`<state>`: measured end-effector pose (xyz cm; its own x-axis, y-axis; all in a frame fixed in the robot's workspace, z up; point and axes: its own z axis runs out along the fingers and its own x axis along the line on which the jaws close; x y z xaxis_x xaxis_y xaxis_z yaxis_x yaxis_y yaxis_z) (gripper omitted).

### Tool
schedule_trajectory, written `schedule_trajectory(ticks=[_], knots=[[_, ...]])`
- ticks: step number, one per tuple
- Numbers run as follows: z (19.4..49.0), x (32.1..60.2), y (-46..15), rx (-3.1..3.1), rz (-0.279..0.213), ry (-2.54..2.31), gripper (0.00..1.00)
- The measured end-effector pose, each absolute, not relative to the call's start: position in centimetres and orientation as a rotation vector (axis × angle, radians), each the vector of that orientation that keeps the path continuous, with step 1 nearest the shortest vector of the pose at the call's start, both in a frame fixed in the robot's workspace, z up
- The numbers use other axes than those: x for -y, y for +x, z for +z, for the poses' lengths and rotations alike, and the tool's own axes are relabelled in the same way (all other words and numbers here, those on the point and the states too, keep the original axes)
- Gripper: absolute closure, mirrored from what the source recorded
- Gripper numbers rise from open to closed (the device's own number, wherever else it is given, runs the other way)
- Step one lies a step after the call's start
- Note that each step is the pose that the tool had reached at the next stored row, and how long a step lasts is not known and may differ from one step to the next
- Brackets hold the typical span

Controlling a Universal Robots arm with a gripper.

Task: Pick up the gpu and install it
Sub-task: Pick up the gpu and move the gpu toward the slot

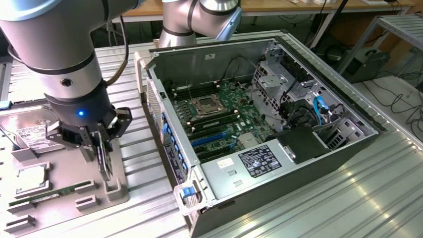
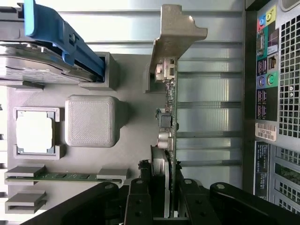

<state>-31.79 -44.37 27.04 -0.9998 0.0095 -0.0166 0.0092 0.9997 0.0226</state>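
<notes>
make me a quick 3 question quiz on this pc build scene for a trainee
1. Multiple choice: what is the gripper shut on?
A) memory stick
B) gpu
C) hard drive

2. Fill in: in the exterior view, the grey parts tray lies to the ___ of the open computer case.

3. True or false: the gpu is already seated inside the computer case.

Key: 1 B. 2 left. 3 false: the gpu stands on edge over the parts tray, between the gripper's fingers.
</notes>
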Motion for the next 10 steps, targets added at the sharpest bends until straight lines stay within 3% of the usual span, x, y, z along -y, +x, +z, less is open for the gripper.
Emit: schedule_trajectory(ticks=[10], knots=[[28.5, 44.4, -31.8, -3.125, 0.035, 0.015, 0.72]])
